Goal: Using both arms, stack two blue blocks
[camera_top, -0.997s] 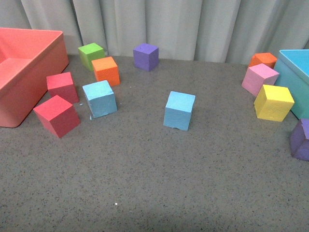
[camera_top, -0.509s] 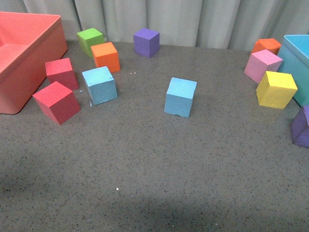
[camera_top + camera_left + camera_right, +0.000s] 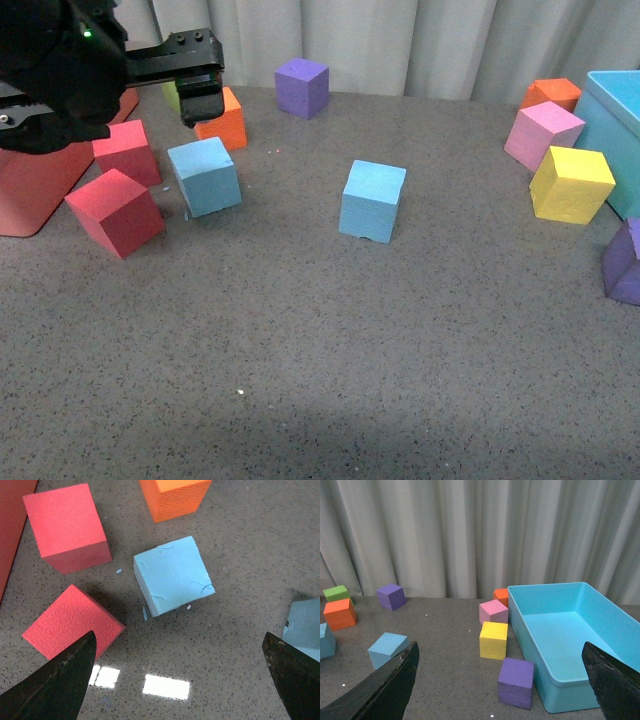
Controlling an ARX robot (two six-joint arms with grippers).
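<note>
My left gripper [image 3: 178, 645] has its jaws spread wide with nothing between them, hanging over the left blue block [image 3: 172, 575], which sits on the speckled table [image 3: 240, 555] turned at an angle to the line of the fingers. My right gripper [image 3: 500, 650] is equally wide and empty, held well back. From its wrist view the second blue block [image 3: 387, 650] stands alone, mid-table and apart from the turquoise bin [image 3: 570, 630].

My worry is the crowding on the left. Two red cubes [image 3: 65, 525] sit just beside the left blue block and an orange cube [image 3: 172, 497] is near its far side. If I descend without squaring the wrist, a finger could land on a red cube, or the jaws could close on the block's corners and twist it out. The foam already looks nicked, with crumbs lying beside it.

Half a second ago the front view showed no arm. Now the left arm [image 3: 60, 70] fills the upper left, hiding the green cube. Both blue blocks look unmoved.
</note>
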